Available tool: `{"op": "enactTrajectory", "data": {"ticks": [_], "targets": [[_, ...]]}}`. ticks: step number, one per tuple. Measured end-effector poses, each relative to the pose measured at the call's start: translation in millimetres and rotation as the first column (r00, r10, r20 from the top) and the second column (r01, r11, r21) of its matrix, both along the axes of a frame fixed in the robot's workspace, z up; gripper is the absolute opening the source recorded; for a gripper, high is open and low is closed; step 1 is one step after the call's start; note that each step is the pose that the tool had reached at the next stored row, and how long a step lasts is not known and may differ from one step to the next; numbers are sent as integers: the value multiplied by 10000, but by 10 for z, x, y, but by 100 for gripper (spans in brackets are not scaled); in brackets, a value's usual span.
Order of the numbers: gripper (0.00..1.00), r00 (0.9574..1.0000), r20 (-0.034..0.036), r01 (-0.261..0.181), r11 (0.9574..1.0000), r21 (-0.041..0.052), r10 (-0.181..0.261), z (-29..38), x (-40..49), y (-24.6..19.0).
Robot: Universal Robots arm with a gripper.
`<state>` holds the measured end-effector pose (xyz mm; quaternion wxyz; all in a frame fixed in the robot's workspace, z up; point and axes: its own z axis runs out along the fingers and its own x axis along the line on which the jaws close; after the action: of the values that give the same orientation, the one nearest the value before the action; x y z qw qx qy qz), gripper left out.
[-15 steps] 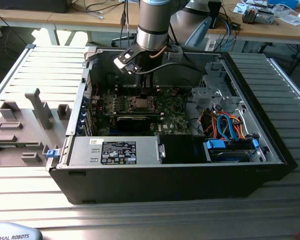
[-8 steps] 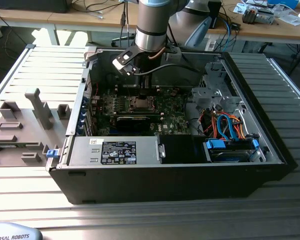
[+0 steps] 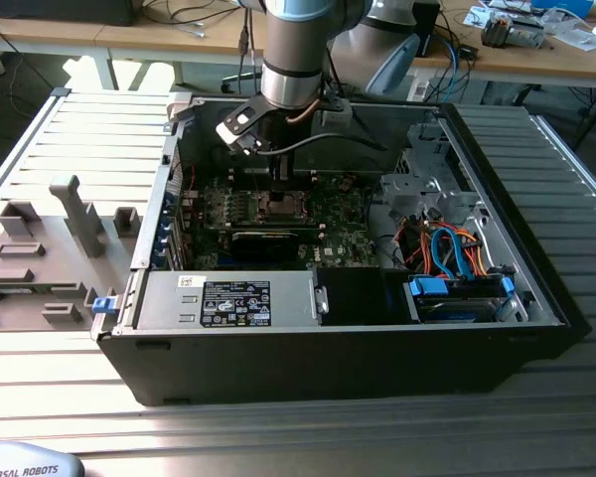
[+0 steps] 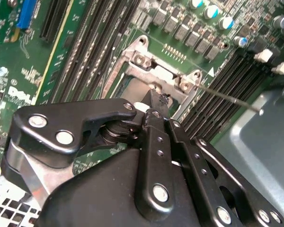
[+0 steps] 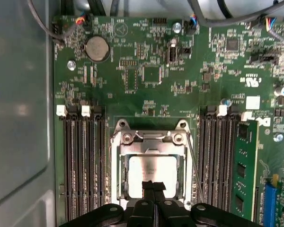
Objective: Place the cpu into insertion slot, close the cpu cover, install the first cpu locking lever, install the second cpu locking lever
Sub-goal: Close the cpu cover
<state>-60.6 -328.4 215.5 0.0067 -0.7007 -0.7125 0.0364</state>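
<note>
In the exterior view the arm reaches into the open computer case (image 3: pixel 278 373), its tool at upper centre of the frame over the insertion slot (image 3: pixel 280 206). In the first wrist view the cpu (image 5: pixel 149 170) lies seated in that slot, with the cpu cover (image 5: pixel 119 165) apparently down around it. The gripper (image 5: pixel 154 185) has its fingertips pressed together, pinching nothing, at the chip's edge. A thin locking lever (image 4: pixel 227 98) stands free, so the lever step seems to be in hand; catching so slim a wire calls for fine aim
</note>
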Motion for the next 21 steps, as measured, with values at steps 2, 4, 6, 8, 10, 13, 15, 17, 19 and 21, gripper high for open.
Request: {"op": "enactTrajectory", "data": {"ticks": [2,4,6,8,10,13,15,17,19,21], "targets": [[11,10000,0,0,10000,-1,0,-19,-31,0],[11,10000,0,1,10000,-1,-1,-51,-68,0],[11,10000,0,0,10000,-1,0,-76,-89,0],[11,10000,-1,0,10000,-2,0,-93,-106,0],[11,10000,-4,0,10000,-8,0,-101,-115,-1],[11,10000,-4,-2,10000,-6,2,-113,-117,-2],[11,10000,-4,1,10000,-3,-1,-116,-114,-2],[11,10000,-1,1,10000,-4,-1,-116,-81,-2],[11,10000,-3,1,10000,-3,-1,-116,-29,-2],[11,10000,-10,0,10000,-2,0,-116,82,-2]]}}
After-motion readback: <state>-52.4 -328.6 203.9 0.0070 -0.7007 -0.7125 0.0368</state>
